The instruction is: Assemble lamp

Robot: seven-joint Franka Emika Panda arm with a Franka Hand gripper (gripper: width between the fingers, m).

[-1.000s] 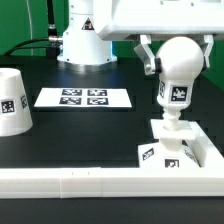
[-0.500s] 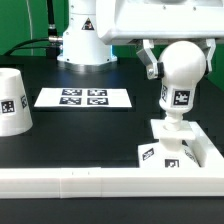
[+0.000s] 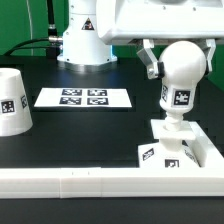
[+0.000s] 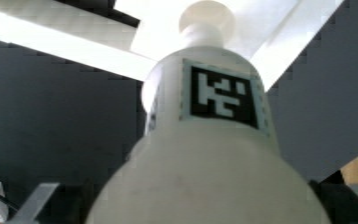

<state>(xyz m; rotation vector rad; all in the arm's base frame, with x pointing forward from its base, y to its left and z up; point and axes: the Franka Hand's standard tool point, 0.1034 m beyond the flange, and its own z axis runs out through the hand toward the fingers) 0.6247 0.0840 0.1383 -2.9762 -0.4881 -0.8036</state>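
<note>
The white bulb [image 3: 178, 95] stands upright with its round head up. Its narrow lower end meets the top of the blocky square base [image 3: 176, 150] at the exterior view's right. My gripper [image 3: 181, 60] is shut on the bulb's round head, and a dark finger [image 3: 150, 60] shows on each side of it. In the wrist view the bulb [image 4: 202, 120] fills the frame with its tag facing the camera, and the base shows beyond its narrow end. The cone shade [image 3: 12, 100] stands alone at the exterior view's far left.
The marker board [image 3: 84, 98] lies flat mid-table. A long white rail [image 3: 70, 182] runs along the front edge, with the base against it. The robot's white pedestal [image 3: 88, 42] stands at the back.
The bulb and gripper shifted slightly toward the exterior view's right between one second and half a second ago. Nothing has visibly moved since.
</note>
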